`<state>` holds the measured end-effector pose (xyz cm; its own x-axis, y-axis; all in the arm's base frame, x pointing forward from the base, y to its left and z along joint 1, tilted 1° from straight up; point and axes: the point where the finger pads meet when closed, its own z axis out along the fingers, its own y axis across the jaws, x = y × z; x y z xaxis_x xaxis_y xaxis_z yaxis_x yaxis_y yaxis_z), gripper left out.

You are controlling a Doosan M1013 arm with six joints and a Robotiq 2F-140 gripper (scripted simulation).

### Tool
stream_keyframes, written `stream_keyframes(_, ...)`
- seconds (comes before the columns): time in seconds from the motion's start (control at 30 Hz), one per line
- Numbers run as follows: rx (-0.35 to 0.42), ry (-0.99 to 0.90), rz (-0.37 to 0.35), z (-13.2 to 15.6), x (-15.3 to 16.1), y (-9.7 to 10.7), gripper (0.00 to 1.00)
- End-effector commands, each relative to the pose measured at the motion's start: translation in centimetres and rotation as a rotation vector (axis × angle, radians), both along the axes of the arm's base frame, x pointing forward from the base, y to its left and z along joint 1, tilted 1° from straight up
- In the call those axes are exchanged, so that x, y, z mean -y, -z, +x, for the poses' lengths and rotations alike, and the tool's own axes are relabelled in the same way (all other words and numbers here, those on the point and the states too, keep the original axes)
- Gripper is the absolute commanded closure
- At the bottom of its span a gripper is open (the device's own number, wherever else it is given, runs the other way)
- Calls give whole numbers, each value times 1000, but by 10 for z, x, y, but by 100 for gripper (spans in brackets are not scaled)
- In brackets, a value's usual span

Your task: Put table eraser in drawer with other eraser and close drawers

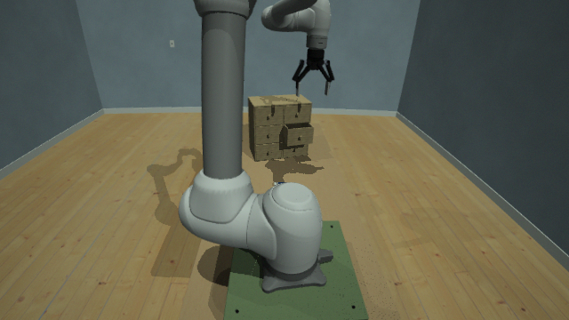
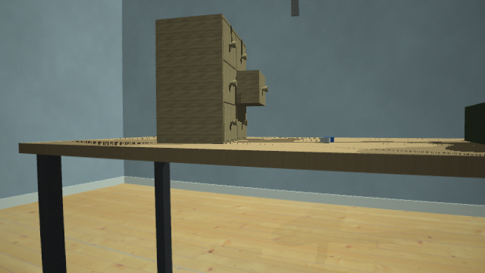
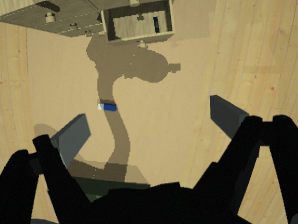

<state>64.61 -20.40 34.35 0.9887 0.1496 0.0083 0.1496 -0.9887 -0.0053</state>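
Note:
The small wooden chest [image 1: 267,129] [image 2: 189,80] [image 3: 63,10] stands on the table [image 2: 265,157]. Its middle right drawer [image 1: 299,135] [image 2: 251,88] [image 3: 139,23] is pulled partly out; the wrist view shows dark small things inside, too small to name. The other drawers look pushed in. The loose eraser [image 2: 327,139] [image 3: 108,106] [image 1: 279,183], blue with a white end, lies flat on the table in front of the chest. My gripper [image 1: 311,92] [image 3: 148,115] is open and empty. It hangs high above the table, in front of the chest and above the level of its top. Only one fingertip [image 2: 295,9] shows in the exterior view.
The arm's base [image 1: 276,222] sits on a green plate [image 1: 338,276] at the near end of the table and hides most of the eraser in the top view. A dark block [image 2: 475,121] stands at the table's right end. The arm's shadow [image 3: 127,70] falls between chest and eraser.

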Motion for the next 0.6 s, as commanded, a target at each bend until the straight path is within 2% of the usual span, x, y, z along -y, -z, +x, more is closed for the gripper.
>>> stream_keyframes(0.0, 0, 0, 0, 0, 0, 0, 0)
stream_keyframes(0.17, 0, 0, 0, -1, 0, 1, 0)
stream_keyframes(0.2, 0, 0, 0, -8, 2, 8, 0)
stream_keyframes(0.27, 0, 0, 0, -43, 12, 45, 0)
stream_keyframes(0.37, 0, 0, 0, -43, 12, 45, 0)
stream_keyframes(0.4, 0, 0, 0, -69, 16, 70, 0)
stream_keyframes(0.47, 0, 0, 0, -69, 16, 70, 0)
stream_keyframes(0.5, 0, 0, 0, -97, 19, 96, 0)
stream_keyframes(0.57, 0, 0, 0, -97, 19, 96, 0)
